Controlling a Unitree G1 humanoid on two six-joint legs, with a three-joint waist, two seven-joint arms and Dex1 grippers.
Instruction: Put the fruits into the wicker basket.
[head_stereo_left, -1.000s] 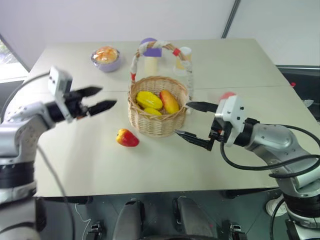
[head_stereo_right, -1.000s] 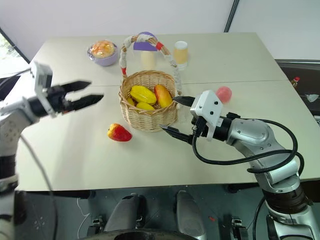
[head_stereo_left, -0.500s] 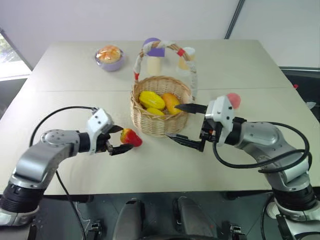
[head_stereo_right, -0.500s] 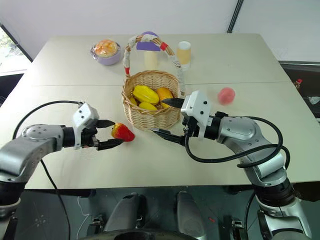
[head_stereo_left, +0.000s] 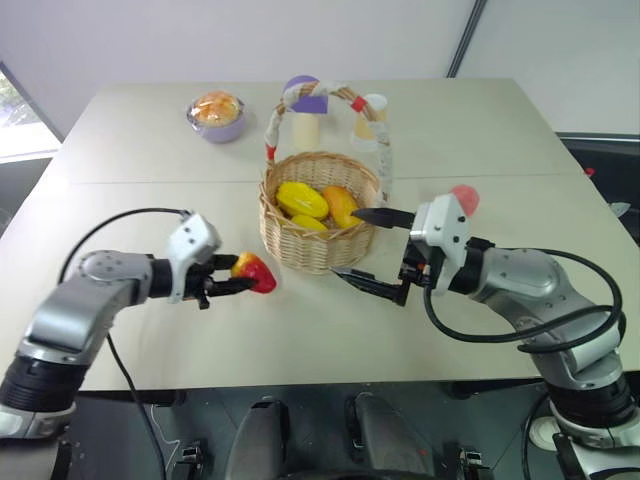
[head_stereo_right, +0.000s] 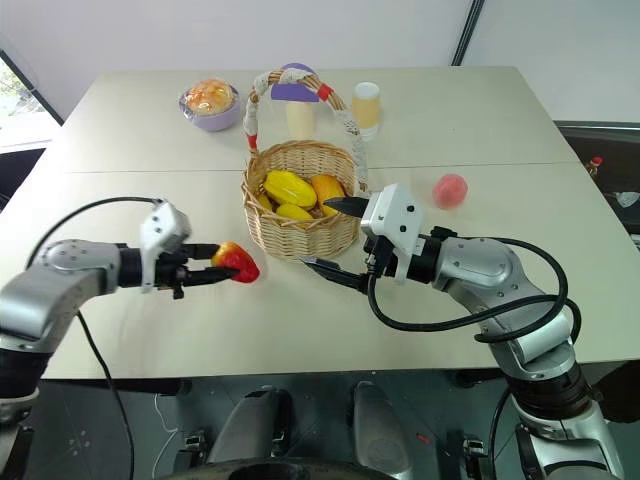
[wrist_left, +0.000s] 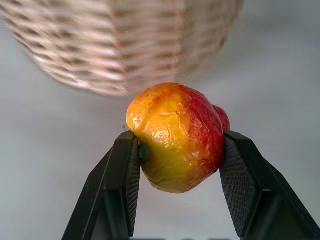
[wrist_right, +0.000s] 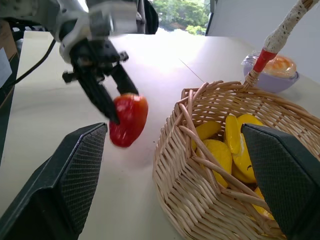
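- here, in the left eye view, the left gripper (head_stereo_left: 238, 284) is closed on a small red-yellow fruit (head_stereo_left: 255, 272), holding it just beside the near left wall of the wicker basket (head_stereo_left: 318, 251); whether the fruit is touching the table (head_stereo_left: 300, 330) or just above it is hard to say from this angle.
- the basket stands near the middle of the table with its cloth-wrapped handle (head_stereo_left: 330, 100) arching over it; inside lie yellow fruits (head_stereo_left: 299, 200) and an orange-red mango (head_stereo_left: 341, 205).
- the right gripper (head_stereo_left: 370, 250) hangs at the basket's near right side with its two black fingers spread wide and nothing between them; one finger reaches over the rim, the other sits low beside the wall.
- in the right eye view, a pink peach (head_stereo_right: 450, 189) lies on the table well to the right of the basket, apart from both grippers.
- at the far side stand a lavender bowl (head_stereo_right: 210, 108) with orange contents, a purple-capped mushroom (head_stereo_right: 295, 100) and a small pale cup (head_stereo_right: 366, 106).
- in the left wrist view, the two finger pads (wrist_left: 129, 190) press on either side of the red-yellow fruit, which sits between them, with the woven basket wall just beyond it.
- in the right wrist view, the wide-spread fingers (wrist_right: 65, 185) frame the basket with its yellow fruits on one side and the left gripper clamping the red fruit on the other, beside the basket's wall.
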